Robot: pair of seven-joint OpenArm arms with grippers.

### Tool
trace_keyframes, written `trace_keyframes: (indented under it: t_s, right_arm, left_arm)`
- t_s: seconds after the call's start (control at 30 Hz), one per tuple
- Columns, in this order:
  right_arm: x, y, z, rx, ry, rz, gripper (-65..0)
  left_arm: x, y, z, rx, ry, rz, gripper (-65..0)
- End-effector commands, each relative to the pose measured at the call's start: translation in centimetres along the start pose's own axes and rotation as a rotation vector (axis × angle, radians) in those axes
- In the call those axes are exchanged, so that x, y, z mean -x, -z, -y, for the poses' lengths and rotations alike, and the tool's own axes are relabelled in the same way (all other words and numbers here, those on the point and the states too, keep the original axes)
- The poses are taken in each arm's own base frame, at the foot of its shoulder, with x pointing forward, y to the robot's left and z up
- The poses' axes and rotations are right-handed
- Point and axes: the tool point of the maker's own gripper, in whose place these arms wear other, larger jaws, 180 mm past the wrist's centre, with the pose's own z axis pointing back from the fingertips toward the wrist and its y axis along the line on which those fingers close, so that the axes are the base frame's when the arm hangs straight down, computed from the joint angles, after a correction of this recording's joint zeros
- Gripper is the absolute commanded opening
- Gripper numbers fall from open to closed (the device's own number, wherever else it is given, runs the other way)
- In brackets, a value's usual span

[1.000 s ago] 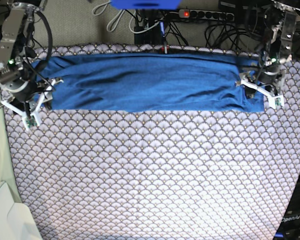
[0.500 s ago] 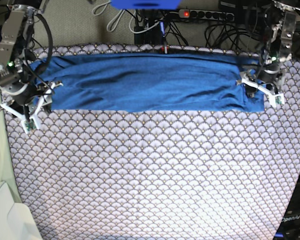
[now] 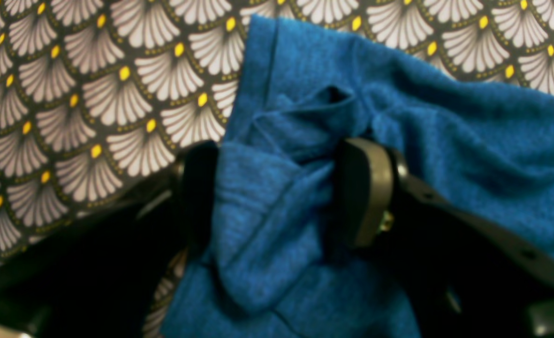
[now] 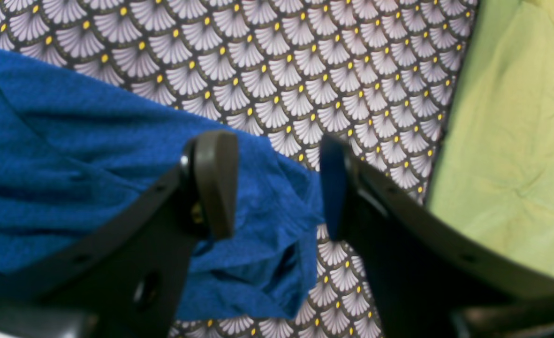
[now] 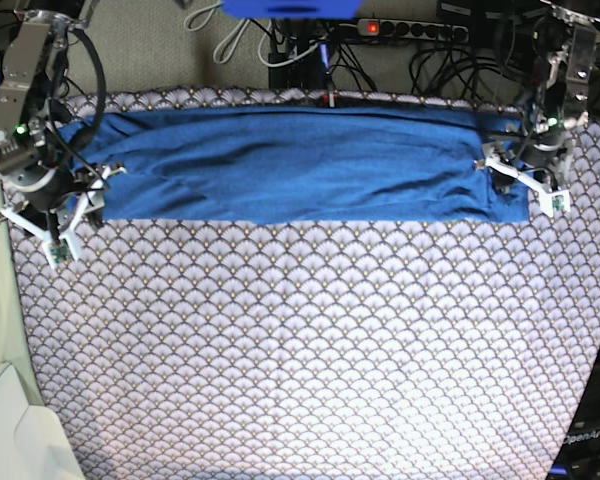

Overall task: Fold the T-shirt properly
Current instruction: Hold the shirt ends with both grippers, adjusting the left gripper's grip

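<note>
Closest to my left wrist camera, the left gripper (image 3: 277, 192) stands with its jaws wide, a bunched fold of the T-shirt (image 3: 277, 225) filling the gap between them; one dark pad (image 3: 201, 197) sits at the fold's edge and the other at its far side, but I cannot tell whether they press the cloth or merely flank it, and the lower frame is lost in black shadow. On my right wrist view the right gripper (image 4: 277, 188) is spread too, one finger over the blue fabric's rumpled corner, the other over bare tablecloth (image 4: 305, 70), with the garment's edge reaching between them; contact is unclear. A green sheet (image 4: 516, 141) lies beyond the cloth's border. Farther off, from the base camera, I see the T-shirt (image 5: 300, 165) lying as a long folded band across the far side of the tablecloth (image 5: 310, 350), both ends partly hidden behind the arms. Cables and a power strip (image 5: 410, 30) sit behind the table.
</note>
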Motion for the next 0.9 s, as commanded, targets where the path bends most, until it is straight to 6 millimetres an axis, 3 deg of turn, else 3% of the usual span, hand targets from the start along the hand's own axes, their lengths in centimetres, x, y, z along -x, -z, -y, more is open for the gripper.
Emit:
trace_keyframes:
  t_s: [0.0, 0.13, 0.37, 0.7, 0.8, 0.87]
  right_arm:
    - [-1.1, -0.4, 0.6, 0.015, -0.012, 0.039, -35.5]
    - [-1.0, -0.4, 0.5, 0.014, -0.013, 0.038, -35.5]
    - [-1.1, -0.3, 0.5, 0.014, -0.011, 0.038, -35.5]
    - [-0.9, -0.3, 0.4, 0.012, -0.011, 0.035, -35.5]
    - [-0.9, -0.3, 0.4, 0.012, -0.011, 0.035, -35.5]
    - [-0.9, -0.3, 0.4, 0.012, -0.011, 0.035, -35.5]
  left_arm:
    - [1.2, -0.2, -1.0, -0.028, 0.019, -0.059, -26.0]
    - [1.4, -0.6, -2.1, -0.044, 0.044, -0.069, -26.1]
    - [0.7, -0.8, -2.0, -0.041, 0.059, -0.051, -26.2]
    - [1.8, -0.5, -2.2, -0.049, 0.052, -0.078, -26.7]
    - [2.5, -0.2, -2.9, -0.066, 0.048, -0.100, -31.4]
    - [2.9, -0.1, -3.1, -0.073, 0.045, -0.109, -38.6]
